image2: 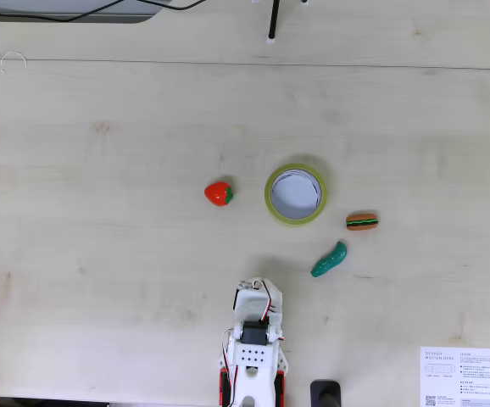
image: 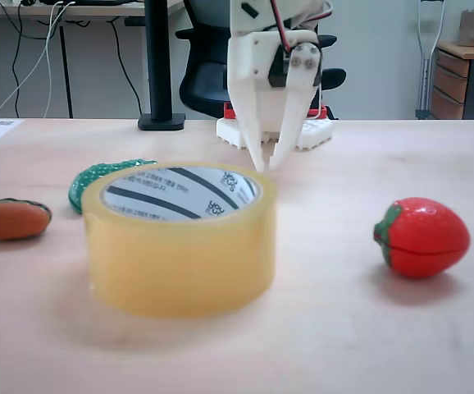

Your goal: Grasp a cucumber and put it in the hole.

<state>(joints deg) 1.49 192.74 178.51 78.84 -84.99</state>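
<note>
A pale wooden table (image2: 101,170) carried everything, seen once from table height in a fixed view and once from straight above in a fixed view; the white arm (image2: 253,356) sat at the bottom edge of the top-down picture, folded close over its base, with its gripper (image: 263,167) pointing down at the table and well apart from every toy; its jaws stood nearly together, tips only a sliver apart, and held nothing. The tape roll (image: 180,246), yellowish and translucent, lay flat near the middle of the table with its hole (image2: 296,194) facing up and nothing in it. The strawberry (image2: 219,193) lay to the roll's left in the top-down view; the hamburger toy (image2: 362,221) lay just beside the roll on its lower right. The cucumber (image2: 329,259), dark green and glossy, lay slantwise on the bare table below the hamburger toy, near the roll but not touching it; in the low view the cucumber (image: 97,175) peeked out behind the roll's left edge.

Risks, as a judgement; the jaws would have to spread first, or they might knock the cucumber aside; its slick, bumpy skin could slip from a pinch not set across its slant; the hamburger toy sat close enough to be bumped or grabbed by mistake; a low carry could nudge the light roll and shift the hole.
</note>
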